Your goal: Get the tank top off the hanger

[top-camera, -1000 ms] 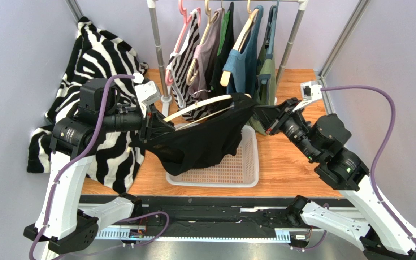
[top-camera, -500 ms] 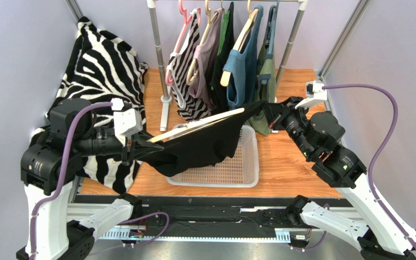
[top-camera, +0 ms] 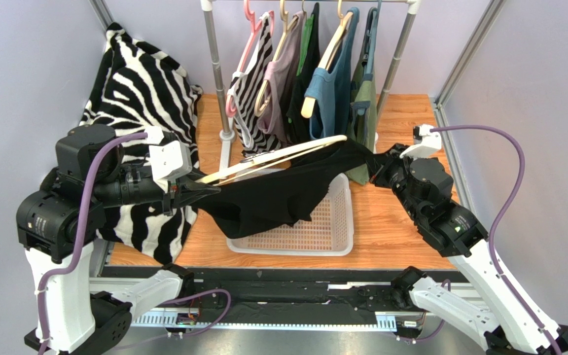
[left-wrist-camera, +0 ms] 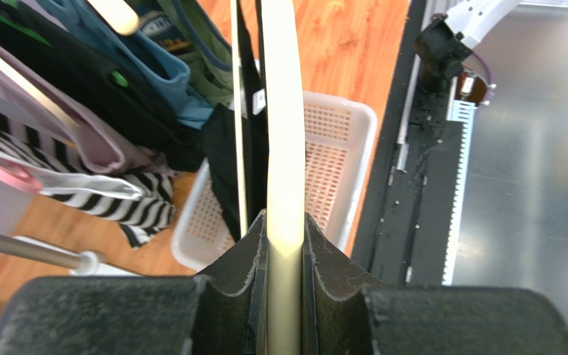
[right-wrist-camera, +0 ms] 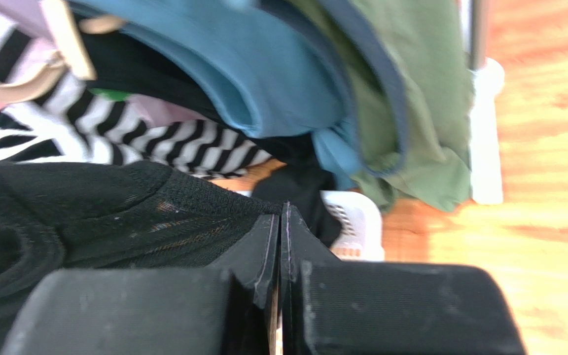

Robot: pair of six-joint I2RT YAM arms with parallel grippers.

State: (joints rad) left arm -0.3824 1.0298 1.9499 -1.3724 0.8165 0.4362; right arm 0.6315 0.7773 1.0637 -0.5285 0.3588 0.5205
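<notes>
A black tank top [top-camera: 279, 198] hangs stretched between my two grippers above the white basket [top-camera: 331, 235]. A cream wooden hanger [top-camera: 279, 157] lies along its upper edge, its right end bare. My left gripper [top-camera: 191, 190] is shut on the hanger's left end; in the left wrist view the hanger [left-wrist-camera: 283, 118] runs straight out from between the pads [left-wrist-camera: 254, 255]. My right gripper [top-camera: 374, 164] is shut on the tank top's right strap, and the black fabric [right-wrist-camera: 116, 214] shows at its fingertips [right-wrist-camera: 265, 240] in the right wrist view.
A clothes rack [top-camera: 216, 66] at the back holds several garments on hangers, among them striped [top-camera: 254, 74], blue [top-camera: 331, 89] and green [top-camera: 365, 96] ones. A zebra-print cloth [top-camera: 139, 89] is draped at the left. The wooden table [top-camera: 398, 222] lies under the basket.
My left arm pulled back to the left with the hanger's end. My right gripper shifted right and down with the strap. The hanger's right end has come out of the fabric.
</notes>
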